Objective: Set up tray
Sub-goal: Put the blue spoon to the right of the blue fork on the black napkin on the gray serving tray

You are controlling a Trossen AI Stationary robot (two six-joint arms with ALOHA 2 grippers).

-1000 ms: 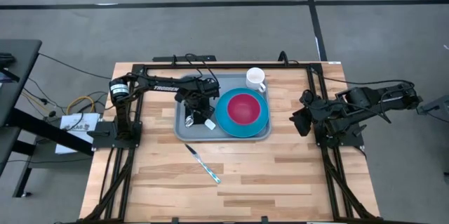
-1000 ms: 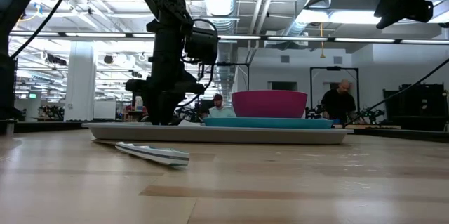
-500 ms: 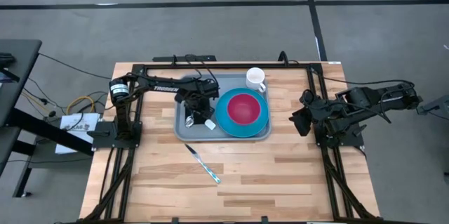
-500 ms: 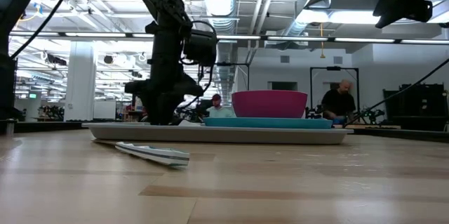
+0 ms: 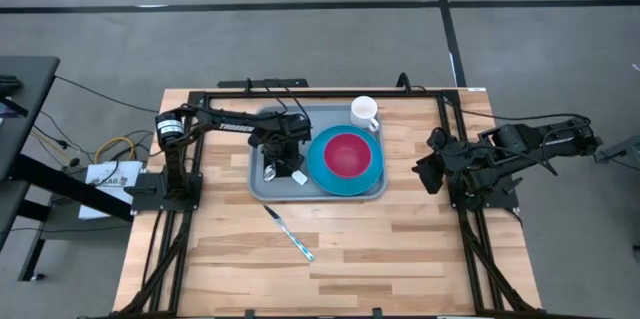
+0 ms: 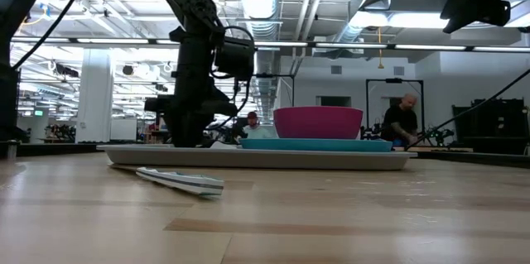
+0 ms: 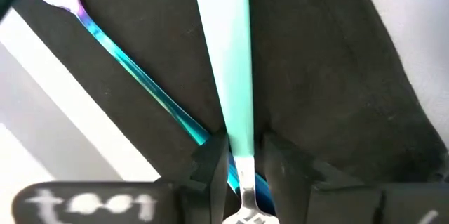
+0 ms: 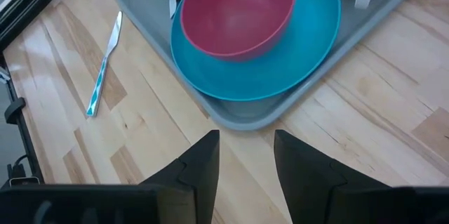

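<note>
The tray (image 5: 262, 187) sits toward the far middle of the wooden table (image 5: 400, 249), and it is fairly full: a blue plate (image 5: 372, 174) takes up its right half with a pink bowl (image 5: 347, 154) standing on it, and a white mug (image 5: 364, 112) occupies the far right corner. On the tray's left part lies a black napkin (image 7: 316, 62), and that is where the left tool (image 5: 283, 164) is down low, its arm reaching across from the left edge of the table. From its wrist camera you can see the two dark fingers (image 7: 210, 161) pinched narrowly on a utensil with a pale teal handle (image 7: 228, 55), the metal neck of it showing between them; the handle lies over the napkin, and a second utensil with a shiny iridescent stem (image 7: 133, 69) crosses beside it on the same napkin. Off the tray, nearer the front of the table, a knife (image 5: 290, 234) with a teal handle lies at a slant on the bare wood. The right tool (image 8: 245, 157) hangs off to the right side of the table, well apart from the tray, its fingers parted with nothing between them. Beyond the table a person (image 6: 401, 122) is bent over a bench in the room
</note>
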